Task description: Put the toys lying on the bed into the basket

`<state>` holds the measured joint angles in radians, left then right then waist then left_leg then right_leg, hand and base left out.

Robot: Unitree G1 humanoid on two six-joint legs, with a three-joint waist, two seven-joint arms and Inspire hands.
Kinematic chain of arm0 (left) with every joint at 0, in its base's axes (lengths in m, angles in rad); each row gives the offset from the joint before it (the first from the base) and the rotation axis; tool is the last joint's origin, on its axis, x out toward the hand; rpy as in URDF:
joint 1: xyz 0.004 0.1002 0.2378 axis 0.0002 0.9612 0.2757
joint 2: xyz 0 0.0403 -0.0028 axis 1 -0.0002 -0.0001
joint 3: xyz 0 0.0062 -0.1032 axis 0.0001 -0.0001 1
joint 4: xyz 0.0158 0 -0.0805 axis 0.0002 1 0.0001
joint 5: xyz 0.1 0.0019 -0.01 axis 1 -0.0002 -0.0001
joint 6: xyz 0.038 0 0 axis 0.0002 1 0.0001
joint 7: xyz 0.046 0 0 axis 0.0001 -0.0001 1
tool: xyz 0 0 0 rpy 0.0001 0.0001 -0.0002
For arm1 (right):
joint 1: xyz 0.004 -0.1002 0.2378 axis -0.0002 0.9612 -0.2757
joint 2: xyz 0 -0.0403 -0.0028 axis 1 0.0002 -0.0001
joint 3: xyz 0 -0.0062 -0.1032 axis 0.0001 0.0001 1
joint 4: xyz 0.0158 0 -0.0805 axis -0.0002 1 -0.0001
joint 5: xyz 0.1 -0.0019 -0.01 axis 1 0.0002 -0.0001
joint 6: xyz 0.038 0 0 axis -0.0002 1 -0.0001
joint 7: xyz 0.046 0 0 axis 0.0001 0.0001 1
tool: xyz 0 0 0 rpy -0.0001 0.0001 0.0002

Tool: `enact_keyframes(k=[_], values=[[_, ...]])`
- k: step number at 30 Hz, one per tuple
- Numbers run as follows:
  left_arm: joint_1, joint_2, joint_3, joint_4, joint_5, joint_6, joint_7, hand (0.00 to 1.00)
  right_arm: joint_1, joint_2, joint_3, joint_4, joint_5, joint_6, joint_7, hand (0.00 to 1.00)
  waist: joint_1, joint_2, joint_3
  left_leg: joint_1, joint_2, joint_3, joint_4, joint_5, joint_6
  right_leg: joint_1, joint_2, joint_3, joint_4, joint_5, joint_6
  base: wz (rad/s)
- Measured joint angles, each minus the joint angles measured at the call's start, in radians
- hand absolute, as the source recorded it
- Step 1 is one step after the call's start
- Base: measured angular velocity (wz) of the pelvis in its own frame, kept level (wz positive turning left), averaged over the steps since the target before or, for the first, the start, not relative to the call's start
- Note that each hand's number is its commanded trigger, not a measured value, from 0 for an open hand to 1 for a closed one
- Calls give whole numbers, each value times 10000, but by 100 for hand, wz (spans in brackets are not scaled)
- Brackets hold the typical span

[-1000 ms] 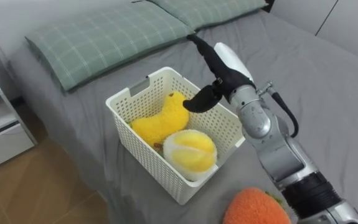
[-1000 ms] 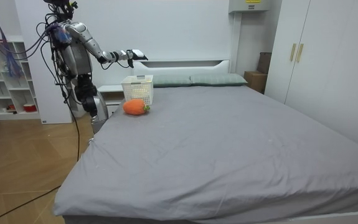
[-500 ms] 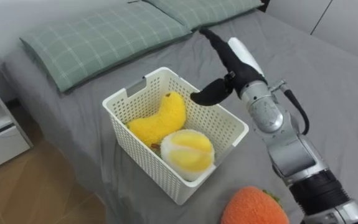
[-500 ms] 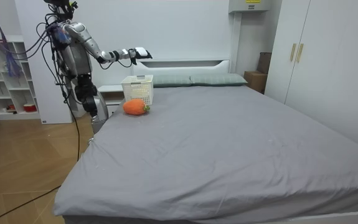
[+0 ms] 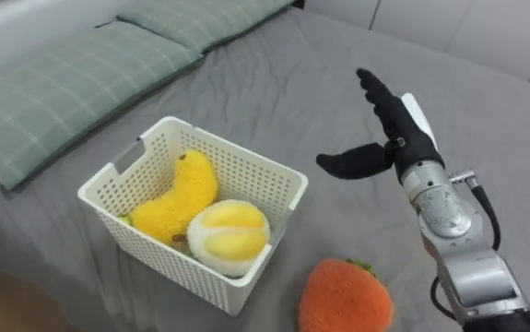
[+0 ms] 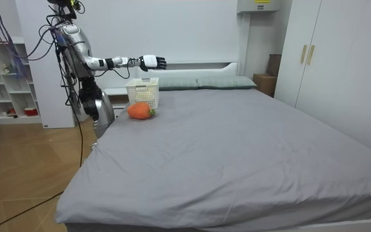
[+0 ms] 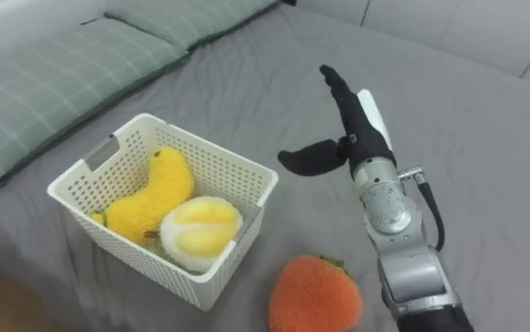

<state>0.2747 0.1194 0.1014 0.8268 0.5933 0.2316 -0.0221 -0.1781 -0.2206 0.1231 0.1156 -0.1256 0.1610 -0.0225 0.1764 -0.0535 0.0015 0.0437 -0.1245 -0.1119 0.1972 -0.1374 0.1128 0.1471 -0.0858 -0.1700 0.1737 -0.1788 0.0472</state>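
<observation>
A white lattice basket (image 5: pixel 246 175) (image 7: pixel 218 166) (image 6: pixel 142 92) stands on the grey bed and holds a yellow banana plush (image 5: pixel 177 198) (image 7: pixel 150 204) and a round pale-yellow plush (image 5: pixel 228 236) (image 7: pixel 198 231). An orange carrot-like plush (image 5: pixel 346 297) (image 7: pixel 315 295) (image 6: pixel 140 111) lies on the sheet just in front of the basket's near right corner. My right hand (image 5: pixel 386 136) (image 7: pixel 347 131) (image 6: pixel 153 62) is open and empty, fingers straight, held in the air to the right of the basket and above the sheet. The arm reaches in from the lower right.
Two green checked pillows (image 5: pixel 57 92) (image 7: pixel 53 78) lie at the head of the bed behind the basket. Grey sheet (image 5: pixel 486 120) spreads wide to the right. In the room view I stand at the bed's head corner beside a white shelf unit (image 6: pixel 8 80); wardrobes (image 6: pixel 337 71) line the room view's right.
My right hand has moved from over the basket's far rim to the right, away from the basket, still open. The eye view has swung right, shifting basket and pillows leftward.
</observation>
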Motion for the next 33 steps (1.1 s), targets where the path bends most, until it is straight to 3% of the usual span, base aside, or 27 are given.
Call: enact_keyframes(k=[5,10,19,22,28,33], values=[[-144,13,-28,154,-4,-67,38,0,497,0,-180,13,246,-7,45,0,-436,-59,-17,54,132,439,-132,-48,-2,-53,78,363,-29,17,-28,-25],[-163,20,-33,185,-17,-96,114,0,1041,42,-231,193,412,-3,269,0,-457,-76,-4,209,249,798,-160,-192,-6,-60,157,658,-41,33,-51,-23],[-271,31,-71,647,-122,-121,412,0,1808,81,165,1783,277,19,497,0,-435,-85,22,367,312,1029,-177,-294,-4,-55,189,675,-56,35,-54,-10],[-239,-28,-71,654,-118,-134,416,0,2110,280,413,1907,-512,23,832,0,-381,5,47,276,328,1049,-132,-410,-12,-100,226,799,-51,35,-55,-9],[-100,-233,-85,626,-114,-133,425,0,2188,680,554,1932,-1841,30,1494,0,-375,38,37,172,351,1036,-72,-437,-26,-167,229,540,-50,37,-58,0],[24,-307,-88,650,-119,-132,706,0,2162,720,1054,2296,-1948,21,1505,0,-328,35,36,206,343,957,-93,-442,-18,-71,200,156,-88,40,-62,7]])
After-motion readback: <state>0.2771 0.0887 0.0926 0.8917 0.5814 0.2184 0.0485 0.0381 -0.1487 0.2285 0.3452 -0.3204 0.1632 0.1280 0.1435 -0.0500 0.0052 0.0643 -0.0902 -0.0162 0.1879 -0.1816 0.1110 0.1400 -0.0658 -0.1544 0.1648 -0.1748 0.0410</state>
